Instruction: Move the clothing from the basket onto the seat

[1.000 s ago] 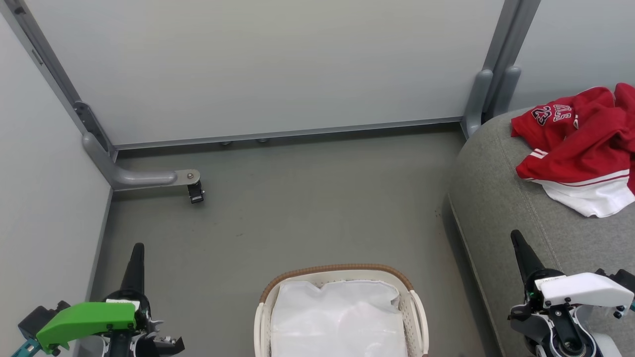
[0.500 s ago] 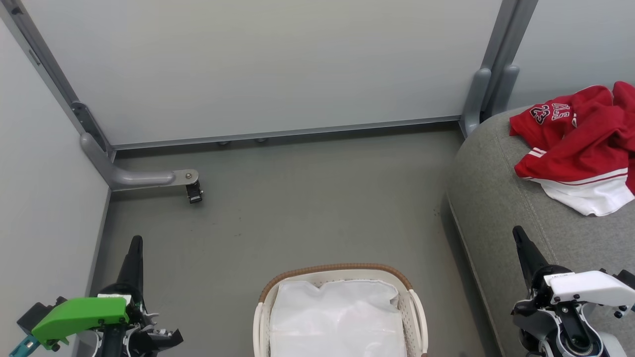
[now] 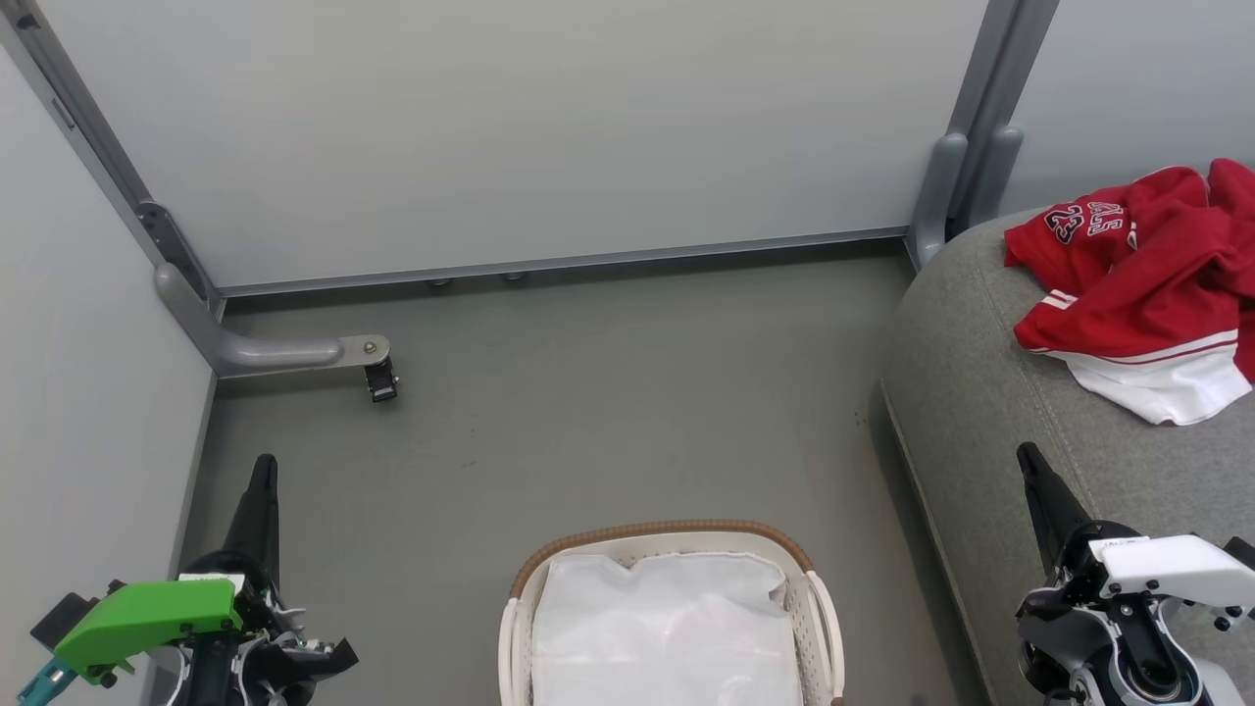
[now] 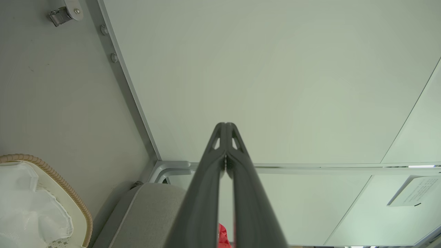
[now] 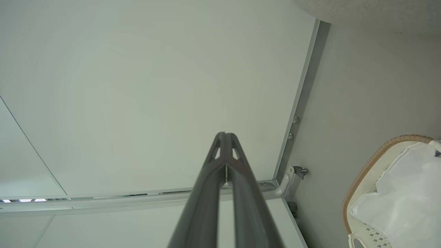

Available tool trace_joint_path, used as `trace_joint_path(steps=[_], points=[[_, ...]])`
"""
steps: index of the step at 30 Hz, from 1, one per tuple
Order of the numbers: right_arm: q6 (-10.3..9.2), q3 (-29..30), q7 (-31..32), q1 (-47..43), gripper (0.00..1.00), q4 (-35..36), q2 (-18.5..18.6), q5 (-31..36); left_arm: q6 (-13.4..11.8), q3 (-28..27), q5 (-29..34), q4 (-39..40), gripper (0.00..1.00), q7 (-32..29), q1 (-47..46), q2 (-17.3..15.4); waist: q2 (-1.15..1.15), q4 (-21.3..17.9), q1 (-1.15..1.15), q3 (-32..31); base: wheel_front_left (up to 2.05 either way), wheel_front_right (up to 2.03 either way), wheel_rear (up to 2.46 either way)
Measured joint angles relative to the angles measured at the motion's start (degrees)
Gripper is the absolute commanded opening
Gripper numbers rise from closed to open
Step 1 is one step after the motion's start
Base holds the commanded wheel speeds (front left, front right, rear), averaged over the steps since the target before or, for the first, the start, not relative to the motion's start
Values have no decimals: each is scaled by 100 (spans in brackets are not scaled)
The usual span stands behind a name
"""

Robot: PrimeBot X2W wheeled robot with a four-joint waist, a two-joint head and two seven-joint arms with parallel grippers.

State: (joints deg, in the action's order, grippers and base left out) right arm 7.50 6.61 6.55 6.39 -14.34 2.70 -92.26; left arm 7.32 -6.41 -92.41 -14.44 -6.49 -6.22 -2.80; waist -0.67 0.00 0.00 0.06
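Observation:
The red clothing (image 3: 1137,265), with white panels and the number 23, lies crumpled on the grey seat (image 3: 990,392) at the right. On the floor at the bottom centre sits the white basket (image 3: 812,613) with its brown rim, holding a white liner (image 3: 667,628). My left gripper (image 3: 263,466) is at the lower left, shut and holding nothing. At the lower right, my right gripper (image 3: 1027,453) is shut and holding nothing, over the seat's front edge. In the wrist views, the left gripper (image 4: 225,125) and the right gripper (image 5: 225,135) both have their fingertips touching.
Pale partition walls close off the back and left. A grey bracket with a small black caster (image 3: 380,378) juts over the floor at the left. A grey post (image 3: 956,186) stands beside the seat's back corner. Grey floor (image 3: 588,412) lies between basket and wall.
The left gripper has risen slightly up the head view. The right gripper has drifted a little up and right. The whole view has shifted slightly leftward.

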Motion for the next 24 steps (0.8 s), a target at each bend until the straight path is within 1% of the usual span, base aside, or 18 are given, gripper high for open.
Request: trace_joint_path(steps=[24], points=[[0, 0, 0, 3, 0, 1, 0, 0, 1, -4, 0, 1, 0, 0, 0, 0, 0, 0, 0, 0, 0, 0, 0]])
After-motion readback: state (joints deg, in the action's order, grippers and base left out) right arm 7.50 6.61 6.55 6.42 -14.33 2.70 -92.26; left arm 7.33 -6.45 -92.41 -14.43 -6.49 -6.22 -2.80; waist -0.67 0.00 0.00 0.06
